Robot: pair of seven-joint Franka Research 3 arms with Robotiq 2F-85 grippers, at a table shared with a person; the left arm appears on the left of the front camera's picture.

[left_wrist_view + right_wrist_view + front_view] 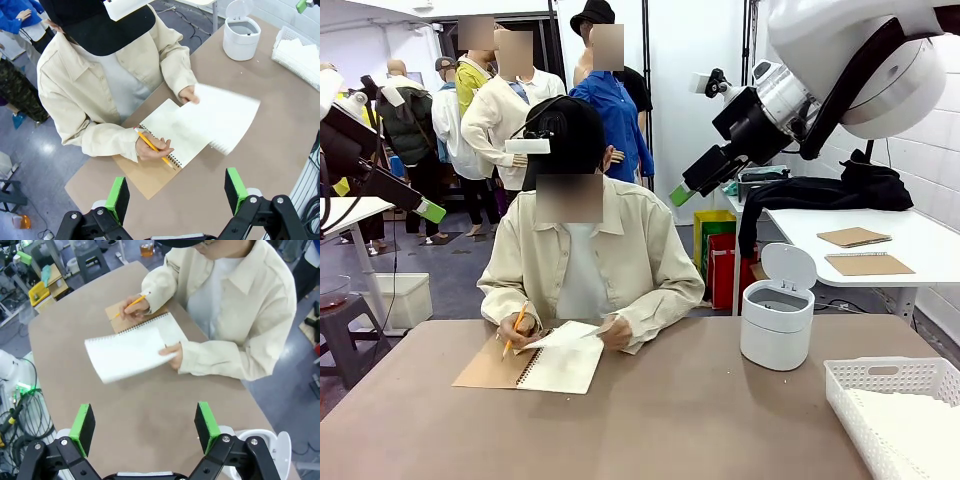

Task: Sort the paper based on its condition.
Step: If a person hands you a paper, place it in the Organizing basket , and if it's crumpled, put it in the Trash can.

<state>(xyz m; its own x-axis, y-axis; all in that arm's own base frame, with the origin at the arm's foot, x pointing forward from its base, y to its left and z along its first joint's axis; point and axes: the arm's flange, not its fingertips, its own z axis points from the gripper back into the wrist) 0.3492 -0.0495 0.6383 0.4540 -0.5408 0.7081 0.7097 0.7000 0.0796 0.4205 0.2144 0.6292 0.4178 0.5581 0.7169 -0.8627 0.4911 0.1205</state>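
The left pincer (176,192) and the right pincer (145,426) both gape wide above the table (280,150), gripping nothing. The person's hand (189,94) holds a sheet of paper (225,117) over the open notebook (170,130), with the other hand (152,147) holding a pencil (150,145).

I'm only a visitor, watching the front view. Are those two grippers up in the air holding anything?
Observer: No. Its wrist view shows the left gripper open, with nothing between its green pads.
Operator: And the other one?
Observer: The right gripper is open too, hanging above bare table in front of the person.
Operator: What is the sheet that the person lifts like?
Observer: From above, the sheet looks blank, though blurred, with a row of small holes along one edge.
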